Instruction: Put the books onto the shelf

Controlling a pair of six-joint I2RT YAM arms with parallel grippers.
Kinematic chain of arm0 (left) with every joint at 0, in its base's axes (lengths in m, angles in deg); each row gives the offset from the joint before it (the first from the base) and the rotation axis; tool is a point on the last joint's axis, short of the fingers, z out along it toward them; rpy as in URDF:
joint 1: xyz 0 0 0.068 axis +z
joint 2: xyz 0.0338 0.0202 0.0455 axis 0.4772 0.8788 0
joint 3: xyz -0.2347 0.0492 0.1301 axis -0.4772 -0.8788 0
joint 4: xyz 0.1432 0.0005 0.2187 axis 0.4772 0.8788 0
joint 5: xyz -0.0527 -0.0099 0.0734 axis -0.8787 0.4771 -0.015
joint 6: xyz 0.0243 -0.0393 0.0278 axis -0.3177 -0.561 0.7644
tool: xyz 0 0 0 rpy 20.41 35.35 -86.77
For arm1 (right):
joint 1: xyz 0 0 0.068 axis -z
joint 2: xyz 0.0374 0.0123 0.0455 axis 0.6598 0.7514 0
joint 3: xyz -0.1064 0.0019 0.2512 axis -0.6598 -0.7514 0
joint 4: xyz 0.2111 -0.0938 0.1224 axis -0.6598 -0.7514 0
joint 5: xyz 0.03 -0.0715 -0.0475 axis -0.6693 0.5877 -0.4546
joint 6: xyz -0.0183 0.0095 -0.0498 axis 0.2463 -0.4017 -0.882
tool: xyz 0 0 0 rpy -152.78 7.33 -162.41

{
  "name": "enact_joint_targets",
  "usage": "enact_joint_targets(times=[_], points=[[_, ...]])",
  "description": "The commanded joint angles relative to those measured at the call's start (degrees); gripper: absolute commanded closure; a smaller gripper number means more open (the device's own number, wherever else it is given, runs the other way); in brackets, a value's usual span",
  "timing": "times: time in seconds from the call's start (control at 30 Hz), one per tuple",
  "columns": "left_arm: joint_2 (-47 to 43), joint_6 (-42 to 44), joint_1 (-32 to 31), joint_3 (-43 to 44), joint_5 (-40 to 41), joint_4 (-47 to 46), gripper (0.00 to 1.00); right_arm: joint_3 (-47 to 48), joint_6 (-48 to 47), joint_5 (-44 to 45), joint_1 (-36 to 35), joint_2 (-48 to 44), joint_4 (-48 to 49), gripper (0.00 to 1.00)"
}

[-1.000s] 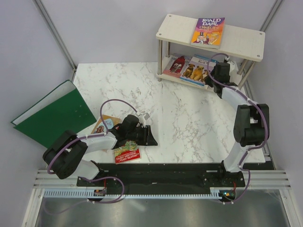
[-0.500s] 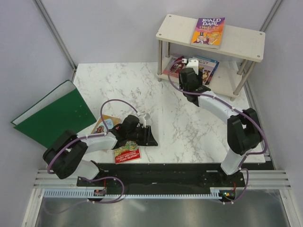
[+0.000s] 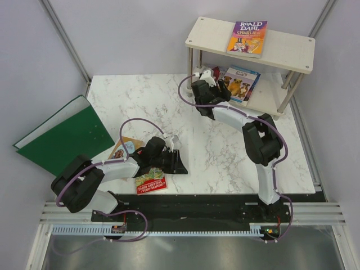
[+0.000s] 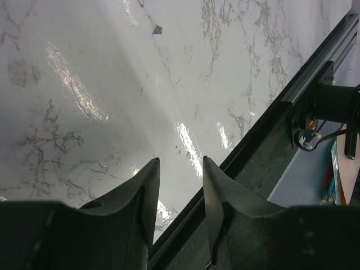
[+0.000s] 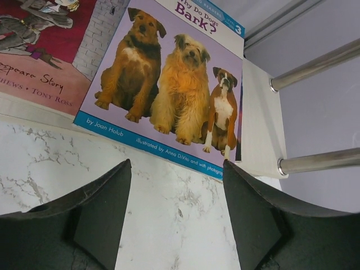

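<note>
The shelf stands at the back right. A purple-yellow Roald Dahl book lies on its top board. On the lower board a dogs-cover book lies beside a red-cover book. My right gripper is open and empty over the marble, just in front of these two books. A tan book and a red-green book lie on the table under and beside my left arm. My left gripper rests low there, jaws apart and empty.
A large green folder overhangs the table's left edge. Silver shelf legs stand to the right of my right gripper. A black rail runs along the table's near edge, close to my left gripper.
My right gripper has opened and swung left along the front of the lower board, from its right end to its left end. The left arm has not moved.
</note>
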Motion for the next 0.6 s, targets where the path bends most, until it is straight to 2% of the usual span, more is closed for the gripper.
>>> enact_joint_targets(times=[0.0, 0.4, 0.57], points=[[0.37, -0.57, -0.36, 1.72, -0.58, -2.05, 0.57, 4.75, -3.92, 3.03, -0.77, 1.43, 0.11, 0.27], [0.9, -0.56, -0.36, 1.98, -0.67, -1.87, 0.57, 11.79, -3.92, -0.76, -2.35, 6.79, -0.15, 0.28], [0.64, -0.48, -0.36, 2.07, -0.67, -1.7, 0.57, 16.0, -3.22, -1.46, -2.35, 10.04, -0.59, 0.39]])
